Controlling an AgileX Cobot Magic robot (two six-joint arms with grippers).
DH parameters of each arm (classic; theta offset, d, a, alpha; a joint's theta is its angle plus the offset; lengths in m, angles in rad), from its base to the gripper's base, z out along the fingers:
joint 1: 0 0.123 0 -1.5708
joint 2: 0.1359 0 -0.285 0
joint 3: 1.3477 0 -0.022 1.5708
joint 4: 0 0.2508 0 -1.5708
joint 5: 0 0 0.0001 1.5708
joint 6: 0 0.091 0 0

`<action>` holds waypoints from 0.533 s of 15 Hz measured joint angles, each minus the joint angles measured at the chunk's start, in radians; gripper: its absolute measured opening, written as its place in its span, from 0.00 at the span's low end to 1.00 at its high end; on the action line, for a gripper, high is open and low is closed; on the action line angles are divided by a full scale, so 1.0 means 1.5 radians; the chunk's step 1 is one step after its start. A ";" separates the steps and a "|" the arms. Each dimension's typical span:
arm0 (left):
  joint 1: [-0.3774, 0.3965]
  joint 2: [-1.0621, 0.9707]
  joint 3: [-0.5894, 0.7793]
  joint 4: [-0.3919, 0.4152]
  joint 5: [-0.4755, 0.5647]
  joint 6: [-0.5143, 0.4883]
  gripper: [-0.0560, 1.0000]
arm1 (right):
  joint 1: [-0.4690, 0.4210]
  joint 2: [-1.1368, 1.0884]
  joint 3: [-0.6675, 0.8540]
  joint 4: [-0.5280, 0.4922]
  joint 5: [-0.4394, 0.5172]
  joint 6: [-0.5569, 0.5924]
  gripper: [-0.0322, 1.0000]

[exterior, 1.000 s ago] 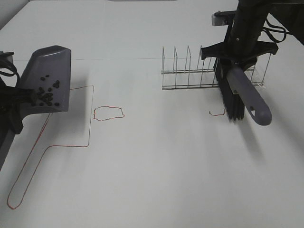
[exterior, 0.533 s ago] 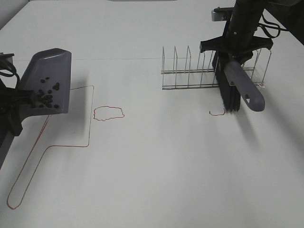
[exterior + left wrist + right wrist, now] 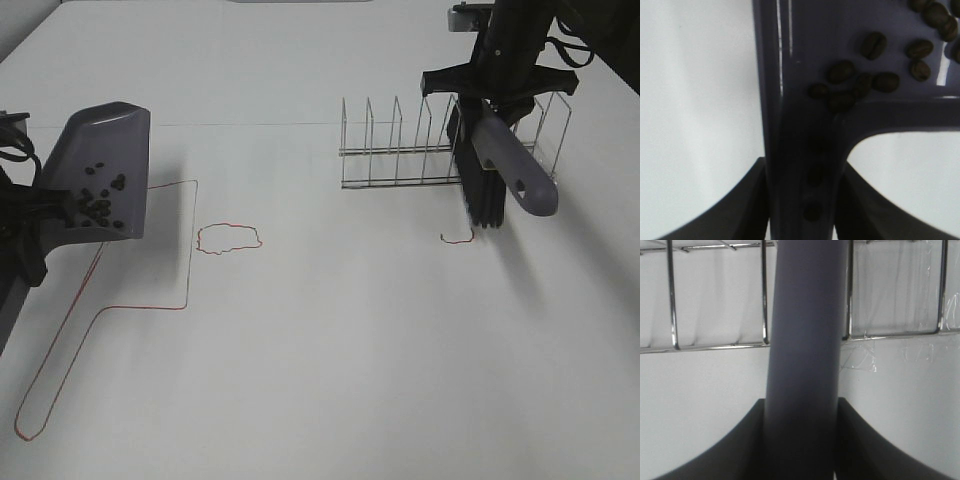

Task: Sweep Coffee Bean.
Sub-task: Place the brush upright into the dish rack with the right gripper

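The left gripper [image 3: 18, 228] is cut off by the left edge of the high view. The right gripper [image 3: 497, 90] at the far right merges with its dark arm. The black bristles of the brush [image 3: 516, 178] cover part of a small red mark on the table [image 3: 350, 350].

The wrist views show the grips. The left jaws are clamped on the handle of the dustpan [image 3: 105, 140]. The right jaws are closed on the brush's grey handle, with the wire rack [image 3: 400, 152] just behind.

The coffee beans [image 3: 98, 200] lie in the dustpan at the far left. They are bunched at its handle end, just beyond the left jaws and well apart from the right jaws. Dark spots on the handle between the left jaws are too blurred to identify.
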 joint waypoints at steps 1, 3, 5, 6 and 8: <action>0.000 0.000 0.000 0.000 0.000 0.000 0.37 | 0.000 0.001 -0.001 -0.003 0.007 0.000 0.37; 0.000 0.000 0.000 0.000 0.000 0.000 0.37 | 0.001 -0.007 -0.005 -0.020 0.007 0.000 0.37; 0.000 0.000 0.000 0.000 0.000 0.000 0.37 | 0.001 -0.019 -0.007 -0.019 0.008 0.000 0.37; 0.000 0.000 0.000 0.000 0.000 0.000 0.37 | 0.001 -0.020 -0.009 -0.015 0.008 0.002 0.37; 0.000 0.000 0.000 0.000 0.000 0.000 0.37 | 0.000 -0.017 -0.009 0.003 0.008 0.003 0.37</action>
